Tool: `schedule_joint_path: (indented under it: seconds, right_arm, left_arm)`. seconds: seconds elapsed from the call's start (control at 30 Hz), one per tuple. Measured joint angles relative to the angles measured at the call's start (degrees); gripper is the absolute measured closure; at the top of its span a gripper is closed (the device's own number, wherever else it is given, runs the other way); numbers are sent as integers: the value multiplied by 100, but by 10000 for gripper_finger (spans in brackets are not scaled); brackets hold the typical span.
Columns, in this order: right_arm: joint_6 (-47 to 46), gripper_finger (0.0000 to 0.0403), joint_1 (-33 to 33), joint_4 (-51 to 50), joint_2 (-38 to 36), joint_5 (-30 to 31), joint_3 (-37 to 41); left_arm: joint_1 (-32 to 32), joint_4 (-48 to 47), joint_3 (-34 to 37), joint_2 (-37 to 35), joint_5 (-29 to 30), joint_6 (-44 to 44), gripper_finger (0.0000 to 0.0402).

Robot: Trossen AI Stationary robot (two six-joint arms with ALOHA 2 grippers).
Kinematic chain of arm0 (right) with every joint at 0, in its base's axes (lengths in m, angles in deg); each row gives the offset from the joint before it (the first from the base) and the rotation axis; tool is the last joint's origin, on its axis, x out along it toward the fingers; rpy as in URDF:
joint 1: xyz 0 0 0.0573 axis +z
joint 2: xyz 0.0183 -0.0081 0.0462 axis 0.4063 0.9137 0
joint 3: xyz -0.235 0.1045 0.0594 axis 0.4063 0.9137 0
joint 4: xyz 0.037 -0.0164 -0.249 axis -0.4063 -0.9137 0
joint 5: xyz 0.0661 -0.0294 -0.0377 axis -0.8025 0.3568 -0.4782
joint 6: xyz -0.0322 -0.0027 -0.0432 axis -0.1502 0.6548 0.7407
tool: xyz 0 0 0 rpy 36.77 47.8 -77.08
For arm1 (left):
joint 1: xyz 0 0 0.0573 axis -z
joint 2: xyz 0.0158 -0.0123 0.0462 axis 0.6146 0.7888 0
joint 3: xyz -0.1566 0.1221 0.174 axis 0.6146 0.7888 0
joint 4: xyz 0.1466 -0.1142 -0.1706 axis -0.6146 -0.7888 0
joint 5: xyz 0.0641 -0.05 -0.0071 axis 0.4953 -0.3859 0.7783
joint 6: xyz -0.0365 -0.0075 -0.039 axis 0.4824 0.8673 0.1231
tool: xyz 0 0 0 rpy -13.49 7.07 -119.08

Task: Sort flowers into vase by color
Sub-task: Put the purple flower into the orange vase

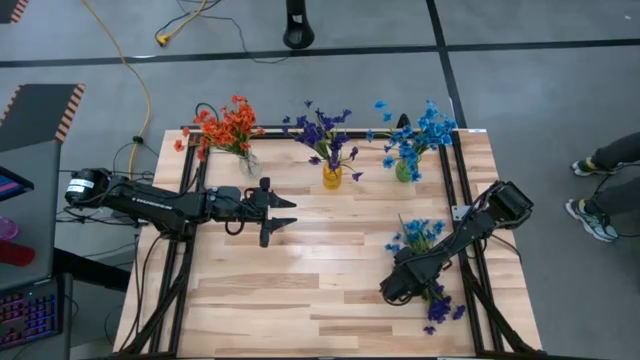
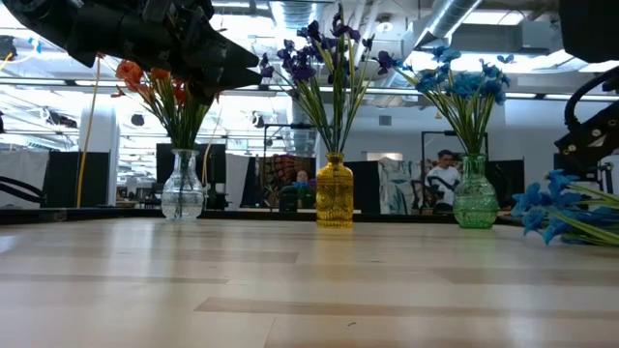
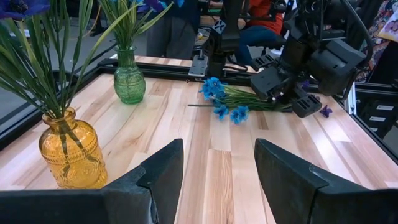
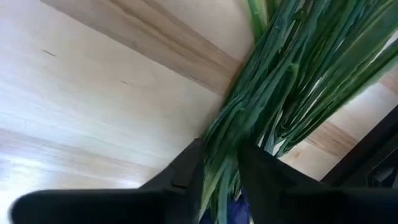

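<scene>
Three vases stand along the table's far edge: a clear one [image 1: 245,155] with orange-red flowers [image 2: 155,82], a yellow one [image 2: 335,190] with purple flowers [image 1: 322,130], and a green one [image 2: 475,193] with blue flowers [image 1: 425,125]. Loose flowers lie flat on the wood at the right, blue heads [image 1: 418,235] farther off and purple heads [image 1: 440,310] nearer. My right gripper [image 4: 221,180] points steeply down over their green stems and is closing on them. My left gripper [image 3: 217,180] hovers open above the table's left middle with nothing between its fingers. My right gripper is closing on a bunch of thin green stems [image 4: 225,155] of the loose flowers between its two fingers [image 4: 186,177]. It comes from above, slanting down, between the blue heads and the purple heads. The stems lie on the table; which sprig is being caught cannot be told.
A black frame [image 1: 465,200] runs around the wooden top and under my right arm. A person's shoes [image 1: 590,215] show on the floor to the right. Bare wood [image 1: 300,280] lies between the two arms and toward the near edge.
</scene>
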Motion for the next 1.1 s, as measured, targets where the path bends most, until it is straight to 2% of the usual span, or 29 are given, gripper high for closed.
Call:
schedule_joint_path:
  seconds: [0.3, 0.53, 0.9, 1.1]
  right_arm:
    - [136, 383, -68, -40, 0, -84, -77]
    - [733, 379, -230, -500, 0, -269, -486]
    - [2051, 379, -630, -1753, -2, -262, -1644]
    - [2760, 379, -902, -1947, -4, -227, -2253]
  left_arm:
    - [0, 0, 0, 0, 2, 0, 216]
    - [0, 0, 0, 0, 2, 0, 216]
    - [0, 0, 0, 0, 2, 0, 216]
    - [0, 14, 0, 0, 3, 2, 216]
